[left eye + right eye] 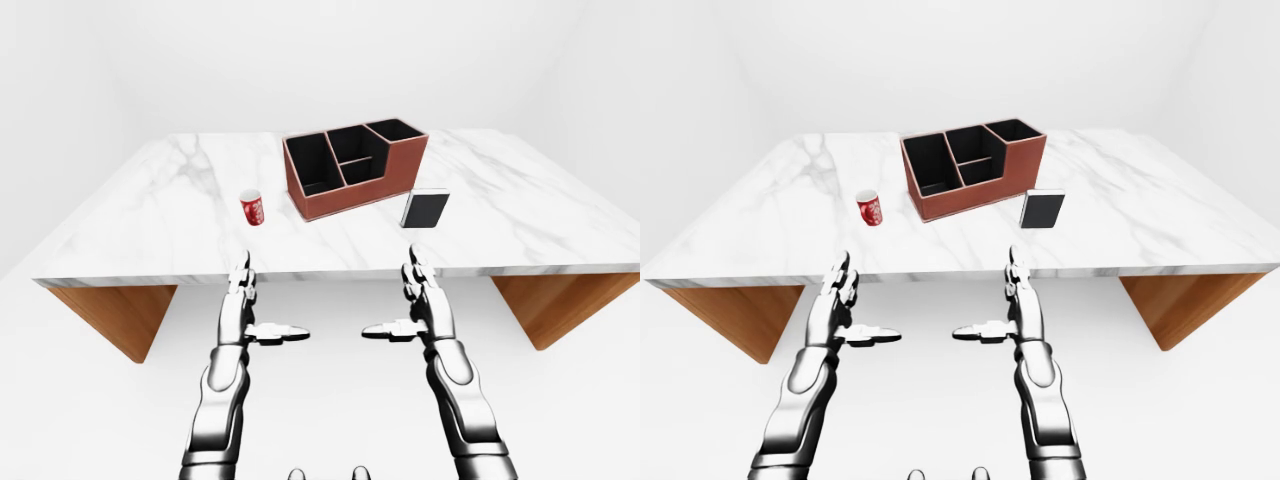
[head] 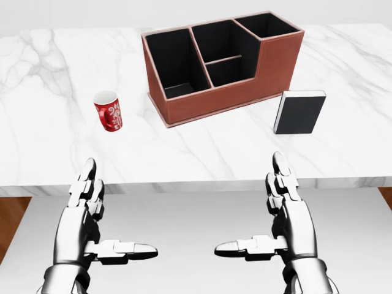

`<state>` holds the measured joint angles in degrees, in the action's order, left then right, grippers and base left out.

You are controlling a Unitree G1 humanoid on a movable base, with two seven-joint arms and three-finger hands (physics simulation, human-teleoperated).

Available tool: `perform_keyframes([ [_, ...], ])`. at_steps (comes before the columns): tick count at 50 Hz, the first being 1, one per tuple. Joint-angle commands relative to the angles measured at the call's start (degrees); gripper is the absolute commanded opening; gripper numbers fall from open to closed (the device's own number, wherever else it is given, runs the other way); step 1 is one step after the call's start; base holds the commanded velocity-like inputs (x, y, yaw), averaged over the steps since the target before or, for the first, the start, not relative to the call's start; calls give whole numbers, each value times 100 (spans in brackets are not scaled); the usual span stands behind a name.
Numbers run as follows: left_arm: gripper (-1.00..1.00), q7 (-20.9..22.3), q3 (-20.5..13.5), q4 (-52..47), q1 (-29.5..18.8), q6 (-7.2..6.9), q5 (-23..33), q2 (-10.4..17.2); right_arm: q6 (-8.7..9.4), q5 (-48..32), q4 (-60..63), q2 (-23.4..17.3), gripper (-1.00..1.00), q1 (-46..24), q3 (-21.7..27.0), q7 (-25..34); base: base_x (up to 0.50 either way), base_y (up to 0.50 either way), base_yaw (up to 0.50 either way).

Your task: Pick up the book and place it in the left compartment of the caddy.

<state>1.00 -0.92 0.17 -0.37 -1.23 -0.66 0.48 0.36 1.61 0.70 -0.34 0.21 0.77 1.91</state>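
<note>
— Made of what, and shaped how?

— White marble table (image 2: 37, 73) with grey veins, polished, set on warm wooden legs. On it a reddish-brown caddy (image 2: 245, 82) — boxy, leather-like outside, matte black inside, turned at an angle in the head view. Split into compartments: a large one at the view's left, two smaller ones in the middle parted by a low divider, one more at the right with a taller wall. Just beside the caddy's right end, toward the view's bottom, the book (image 2: 299, 113): thin, rectangular, black cover, pale page edge along the top, standing nearly upright on the marble, apart from the caddy wall.

— Anything else nearby, anything blocking?

— Only a small red cup (image 2: 108, 111) with a white rim and white pattern, upright, well to the left of the caddy in the head view. Open marble between the book and the table's near edge.

— And the hands?

— Both metallic, jointed, glossy silver with dark seams. Left hand (image 2: 86, 211) and right hand (image 2: 288, 211) held below the table's near edge in the head view, over pale floor, only the fingertips reaching over the marble's near edge. Fingers straight and pointing up toward the table, thumbs stretched inward toward each other — released, grasping nothing. Right hand lined up roughly under the book, left hand roughly under the cup, neither touching anything.
</note>
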Motion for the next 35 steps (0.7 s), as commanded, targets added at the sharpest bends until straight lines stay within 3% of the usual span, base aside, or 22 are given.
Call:
perform_keyframes([
  [1, 100, 163, -149, 46, -81, -260, -108, 83, 118, 314, 165, -55, 98, 37, 121, 344, 0, 0, 0],
  [17, 100, 226, -146, 51, -74, -222, -90, 96, 196, 291, 167, -69, 98, 20, 124, 331, 1, -3, 0],
  [23, 100, 270, -127, 21, -33, -201, -71, 90, 157, 261, 152, -64, 98, 20, 136, 308, 39, -37, 0],
  [29, 100, 316, -170, -49, -33, -308, -185, 98, 203, 230, 61, -70, 98, -31, 151, 255, 50, -14, 0],
  [35, 100, 333, -145, -21, -23, -270, -151, 91, 179, 97, 40, -86, 99, -21, 144, 163, 50, -5, 0],
])
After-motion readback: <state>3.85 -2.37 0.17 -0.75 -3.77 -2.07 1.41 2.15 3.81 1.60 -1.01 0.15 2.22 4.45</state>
